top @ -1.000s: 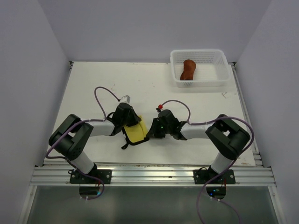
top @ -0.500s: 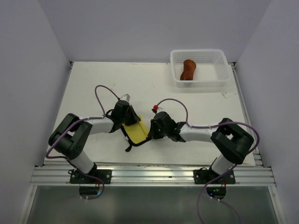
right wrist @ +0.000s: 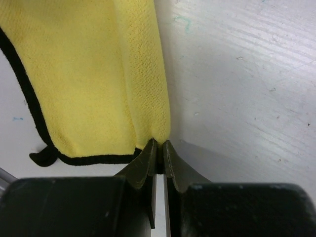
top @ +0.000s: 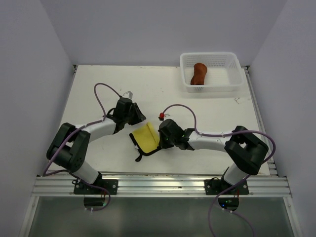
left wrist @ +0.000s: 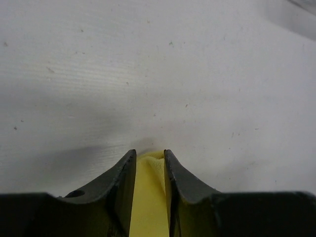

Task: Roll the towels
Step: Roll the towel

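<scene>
The yellow towel (top: pixel 146 138) with dark edging lies partly folded on the table between the two arms. My right gripper (top: pixel 159 140) is shut on the towel's folded right edge, and the right wrist view shows the fold (right wrist: pixel 143 74) pinched at the tips (right wrist: pixel 159 143). My left gripper (top: pixel 137 121) sits at the towel's upper left. Its jaws stand a little apart, with nothing between them. The rust-brown towel (top: pixel 199 73) lies bunched in the white basket (top: pixel 210 89).
The basket stands at the table's far right corner. Purple cables (top: pixel 103 89) loop above both forearms. The table's near edge meets a metal rail (top: pixel 158 185).
My left gripper has parted its jaws and drawn back up and left, uncovering more of the yellow towel. The right gripper has turned, still holding the fold.
</scene>
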`<move>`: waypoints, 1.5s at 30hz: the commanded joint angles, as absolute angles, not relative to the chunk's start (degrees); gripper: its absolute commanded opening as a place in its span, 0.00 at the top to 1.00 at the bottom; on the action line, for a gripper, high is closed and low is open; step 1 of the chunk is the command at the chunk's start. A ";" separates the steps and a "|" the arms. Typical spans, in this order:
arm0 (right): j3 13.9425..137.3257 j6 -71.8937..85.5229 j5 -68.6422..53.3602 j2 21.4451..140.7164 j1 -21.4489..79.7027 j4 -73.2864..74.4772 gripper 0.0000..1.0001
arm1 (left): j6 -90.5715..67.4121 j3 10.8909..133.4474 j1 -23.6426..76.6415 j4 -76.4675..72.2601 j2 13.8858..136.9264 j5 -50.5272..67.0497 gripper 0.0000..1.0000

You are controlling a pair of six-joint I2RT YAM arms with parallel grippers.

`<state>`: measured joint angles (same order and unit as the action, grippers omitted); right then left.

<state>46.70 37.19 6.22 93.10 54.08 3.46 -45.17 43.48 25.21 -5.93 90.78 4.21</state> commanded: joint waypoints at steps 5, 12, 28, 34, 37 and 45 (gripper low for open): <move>47.46 36.12 7.65 91.41 54.49 7.30 1.00 | -43.68 49.74 24.35 -1.76 85.08 5.97 0.65; 46.76 36.56 9.40 90.09 54.58 6.86 1.00 | -47.28 50.27 25.22 -2.72 84.64 11.78 0.62; 44.21 36.30 13.80 87.89 56.07 4.22 1.00 | -50.19 52.21 32.70 -4.84 92.11 11.61 0.59; 43.59 36.30 13.89 88.33 56.51 3.52 1.00 | -48.87 51.77 32.78 -3.60 94.13 9.93 0.58; 43.68 36.30 13.89 88.77 56.69 3.43 1.00 | -48.87 51.07 32.96 -5.00 94.39 10.02 0.58; 43.77 36.47 13.97 89.56 57.04 3.34 1.00 | -48.52 50.80 34.98 -8.17 94.57 11.25 0.56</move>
